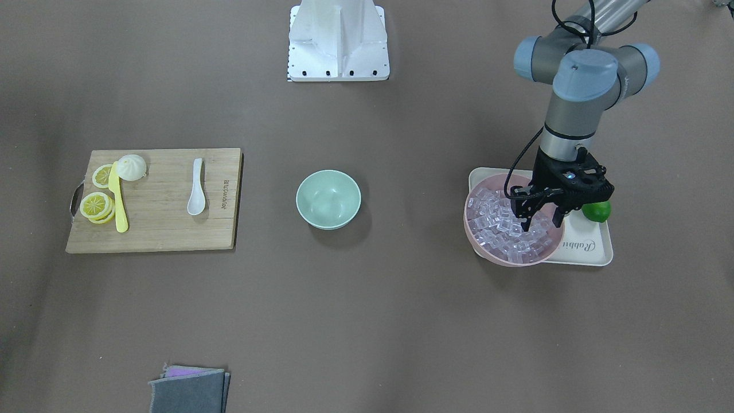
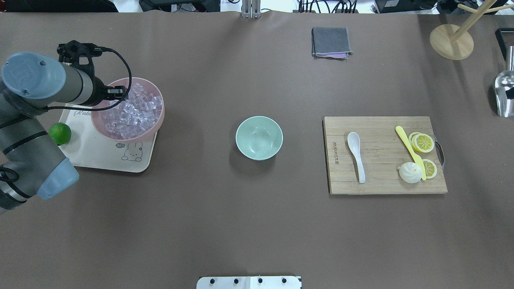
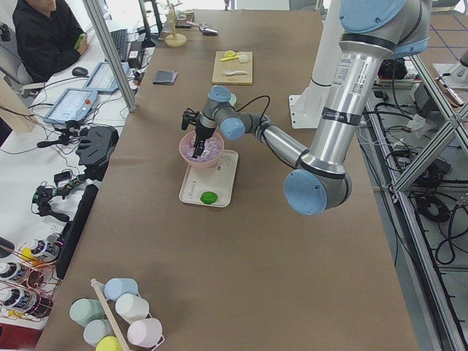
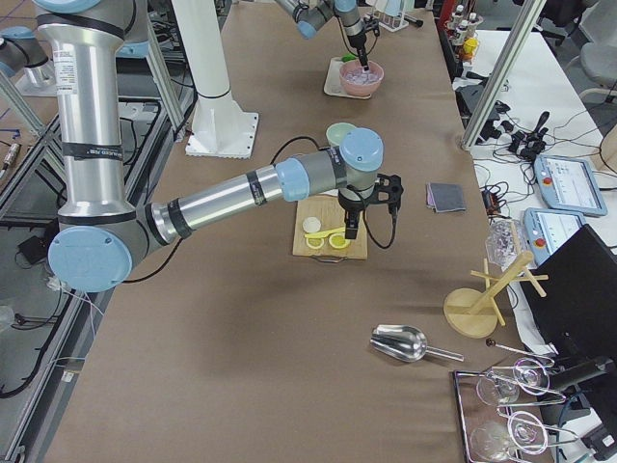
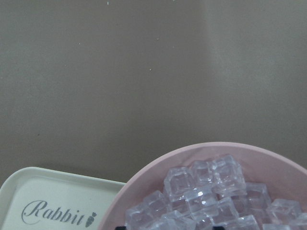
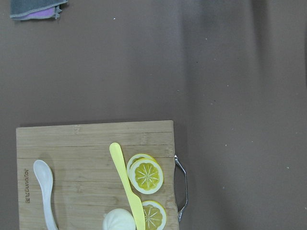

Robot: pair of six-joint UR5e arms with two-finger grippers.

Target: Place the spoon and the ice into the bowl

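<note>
The white spoon (image 1: 196,195) lies on the wooden cutting board (image 1: 155,229); it also shows in the right wrist view (image 6: 45,191). The mint-green bowl (image 1: 328,198) stands empty at the table's middle. Many clear ice cubes (image 1: 496,229) fill a pink bowl (image 1: 507,262) on a cream tray (image 1: 590,249). My left gripper (image 1: 539,217) is open, its fingertips above the ice. My right gripper (image 4: 351,231) hangs above the cutting board and shows only in the exterior right view; I cannot tell its state.
A yellow knife (image 1: 119,201), lemon slices (image 1: 96,205) and a white bun (image 1: 133,167) share the board. A lime (image 1: 597,211) sits on the tray. A grey cloth (image 2: 330,42), a wooden stand (image 2: 451,42) and a metal scoop (image 2: 505,94) lie at the far side.
</note>
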